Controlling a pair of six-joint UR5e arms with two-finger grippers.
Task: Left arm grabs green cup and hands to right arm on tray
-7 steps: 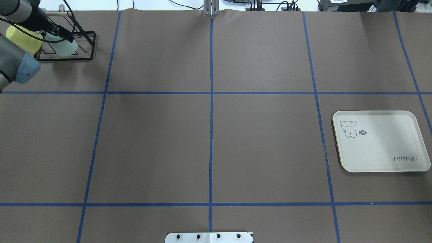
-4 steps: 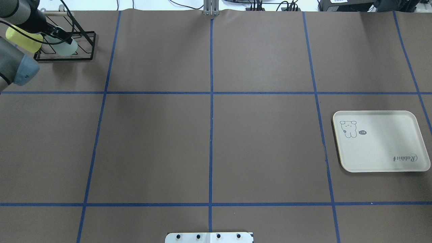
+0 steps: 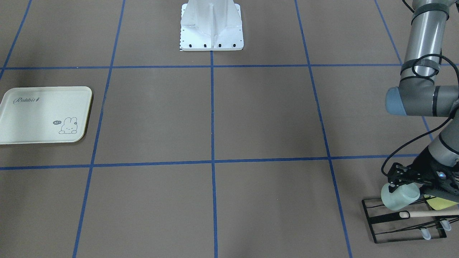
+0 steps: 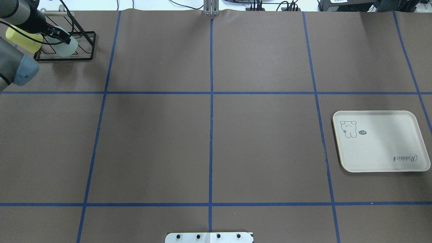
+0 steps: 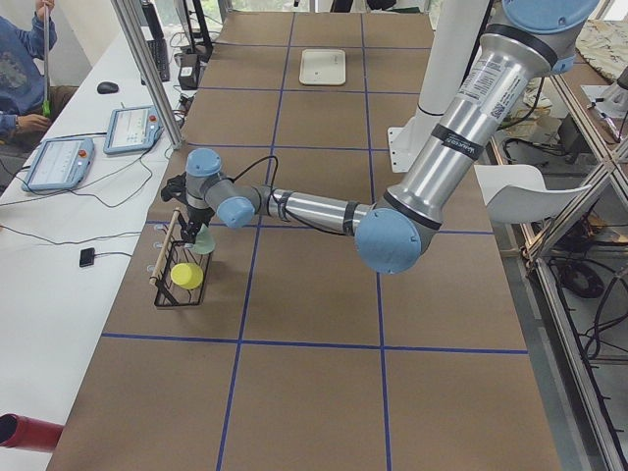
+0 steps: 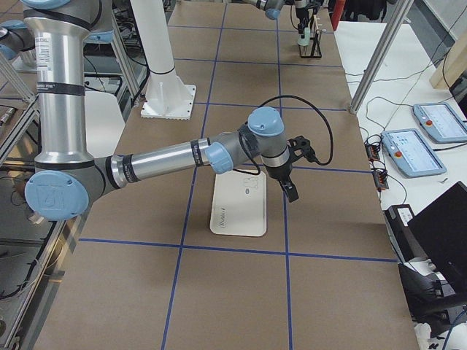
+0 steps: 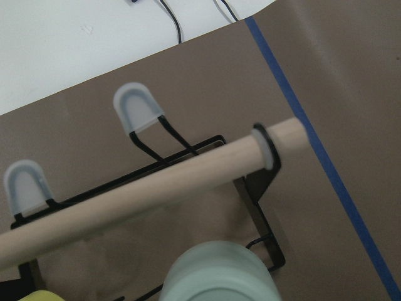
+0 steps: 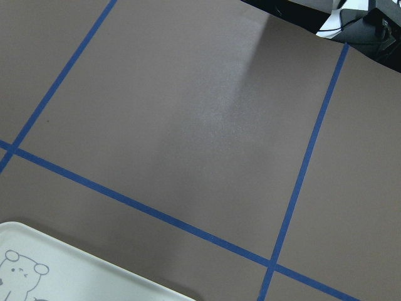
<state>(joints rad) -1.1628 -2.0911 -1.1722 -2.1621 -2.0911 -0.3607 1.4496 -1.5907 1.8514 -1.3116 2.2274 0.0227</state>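
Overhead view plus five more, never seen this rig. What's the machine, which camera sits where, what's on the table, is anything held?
This is a two-armed robot at a brown table taped into blue squares. One camera looks down from behind the robot, one faces it from across the table, one sits at each table end, and one rides on each wrist.

On the table lie a cream tray and a black wire rack with a yellow cup and a pale green one.

The left arm's gripper is closing on the green cup, just above the rack. Its wrist camera shows one end of that cup and the rack's wooden bar.

The right gripper hangs near the tray, with nothing visible in it. Whether it is open or shut, I cannot tell.
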